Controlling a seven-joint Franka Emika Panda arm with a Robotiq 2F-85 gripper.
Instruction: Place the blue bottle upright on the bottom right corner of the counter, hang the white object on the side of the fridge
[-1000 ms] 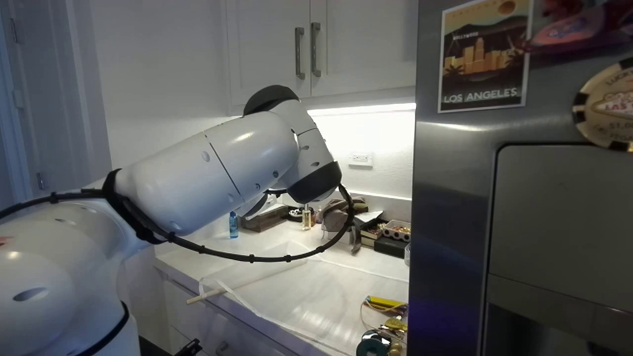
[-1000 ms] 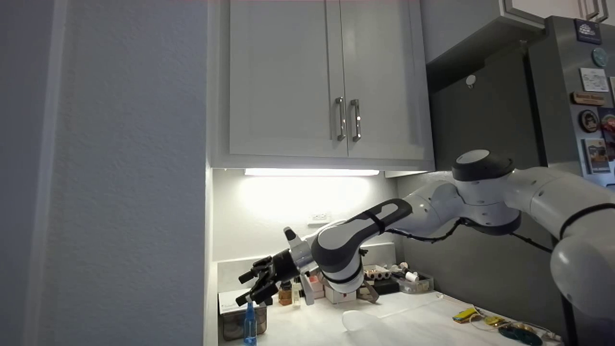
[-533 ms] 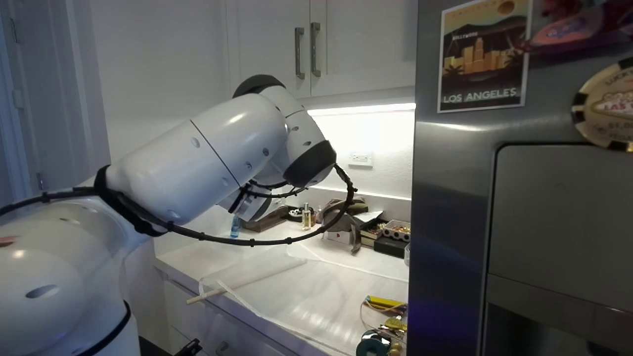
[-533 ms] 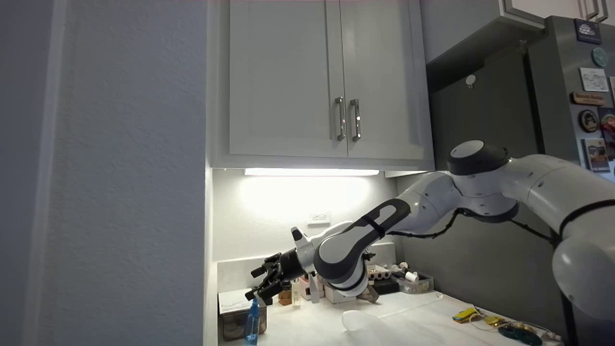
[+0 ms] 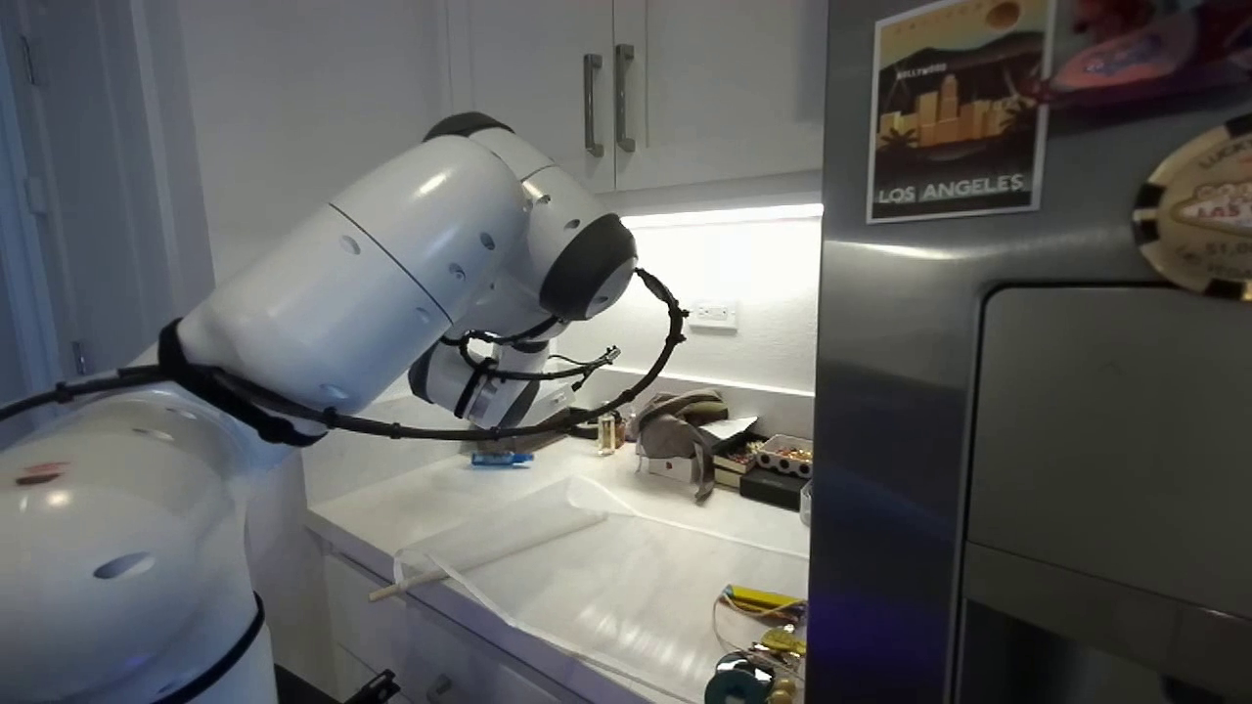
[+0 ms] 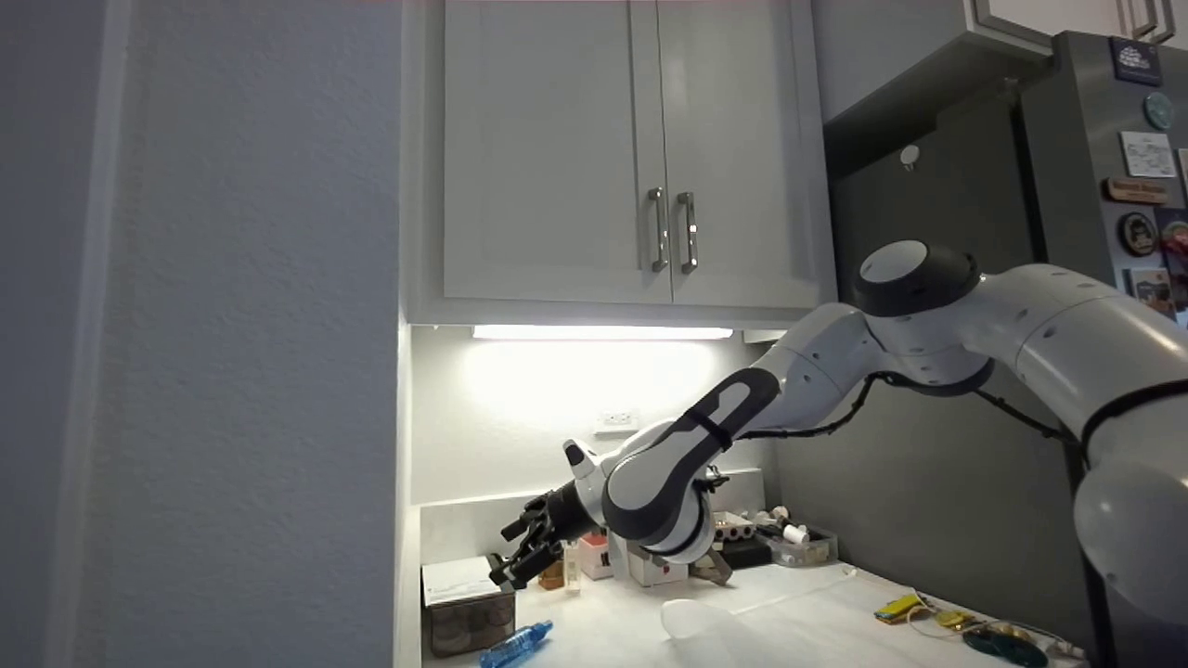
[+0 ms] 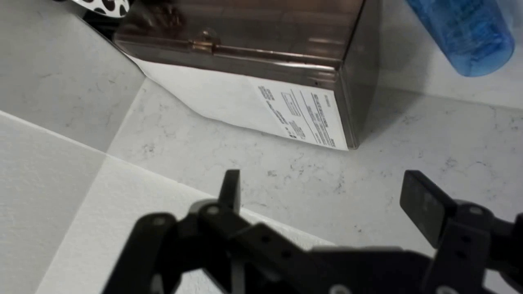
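Gripper (image 6: 506, 553), black, two-fingered, hangs empty and spread; nearby, a slender blue plastic bottle (image 6: 516, 646) lies sideways on the white desk (image 6: 599, 635); rightward, a floppy whitish sheet (image 6: 710, 631). Bottle placement seems in hand, needing grasp, then uprighting.

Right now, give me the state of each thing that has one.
Claw, open and empty
Blue bottle, lying on its side on the counter
White object, lying on the counter, not hung
Cabinet doors, shut
Under-cabinet light, on
Tinted box, paper on top
Poster, up on the fridge
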